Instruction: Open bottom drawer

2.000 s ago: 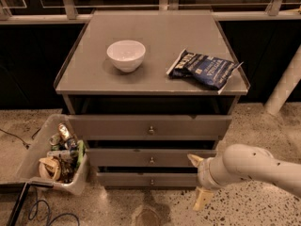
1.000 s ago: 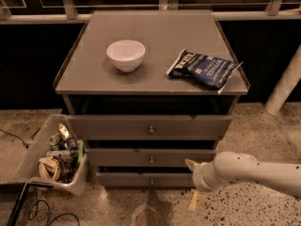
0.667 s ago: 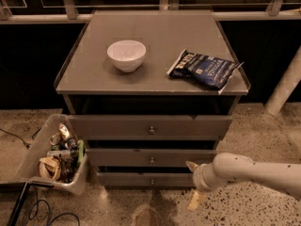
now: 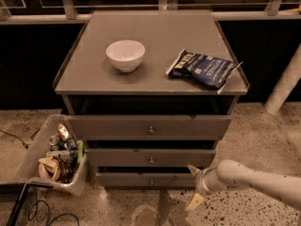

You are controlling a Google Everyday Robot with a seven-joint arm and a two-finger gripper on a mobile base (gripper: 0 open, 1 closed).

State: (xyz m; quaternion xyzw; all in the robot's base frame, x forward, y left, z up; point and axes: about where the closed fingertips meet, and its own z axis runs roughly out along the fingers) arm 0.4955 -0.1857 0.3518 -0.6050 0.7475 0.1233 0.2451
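The grey cabinet (image 4: 150,81) has three flat-fronted drawers, each with a small round metal knob. The bottom drawer (image 4: 141,179) is the lowest, near the floor, and looks shut; its knob (image 4: 151,181) shows at its middle. My gripper (image 4: 194,186) is at the end of a white arm that comes in from the right, low beside the cabinet's front right corner, at the bottom drawer's height. Its two pale fingers (image 4: 193,169) are spread apart, one high and one low, with nothing between them. It is to the right of the knob, not touching it.
A white bowl (image 4: 125,55) and a dark blue snack bag (image 4: 203,68) lie on the cabinet top. A clear bin (image 4: 35,150) of trash stands on the floor at the left. Cables (image 4: 33,211) lie at the bottom left. A white post (image 4: 284,81) stands at the right.
The arm has shifted left, toward the cabinet front, and the gripper is now closer to the bottom drawer. The drawers have not moved.
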